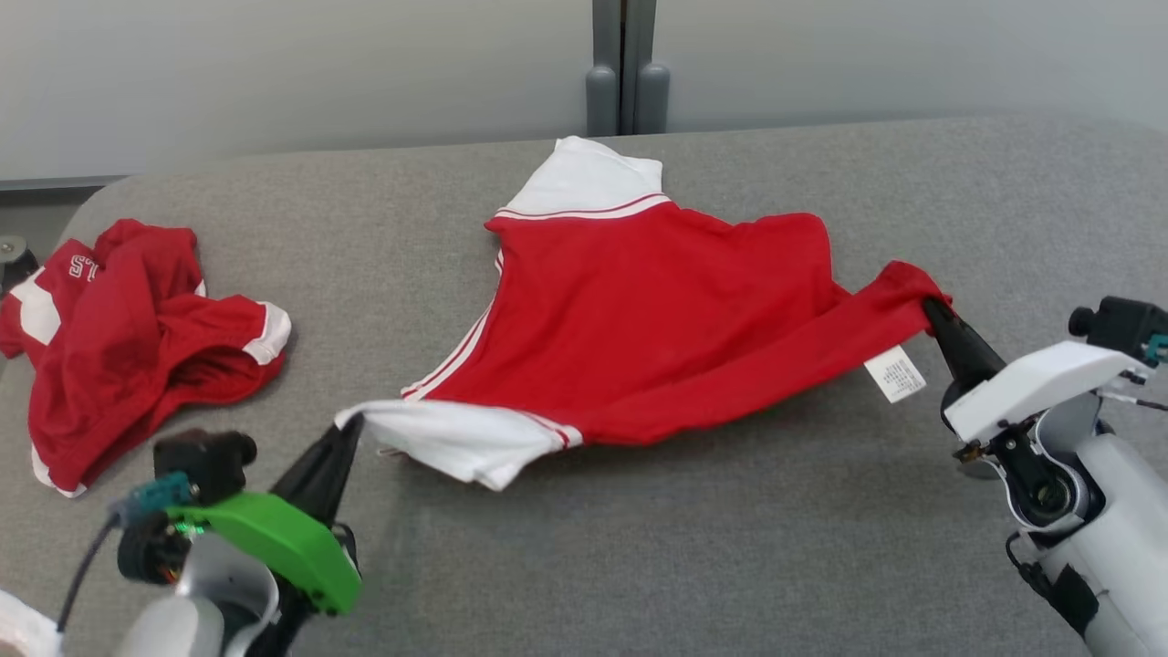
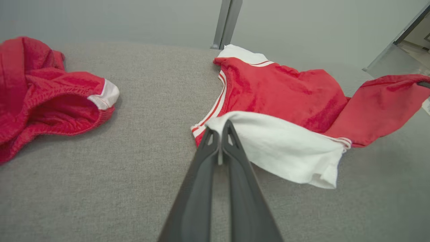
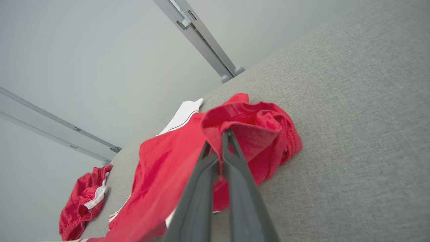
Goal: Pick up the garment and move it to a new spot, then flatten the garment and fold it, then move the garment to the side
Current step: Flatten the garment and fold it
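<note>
Two corners of the garment (image 1: pixel 657 319) are clenched: left claw (image 1: pixel 351 422) on sleeve (image 1: pixel 456 443), right claw (image 1: pixel 931 306) on hem (image 1: pixel 899 285).

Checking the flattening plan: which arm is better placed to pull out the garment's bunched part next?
Probably the right. The right gripper is shut on the garment's red hem corner, just where the cloth is bunched and twisted; the left gripper pinches the white sleeve, which looks smoother.
</note>
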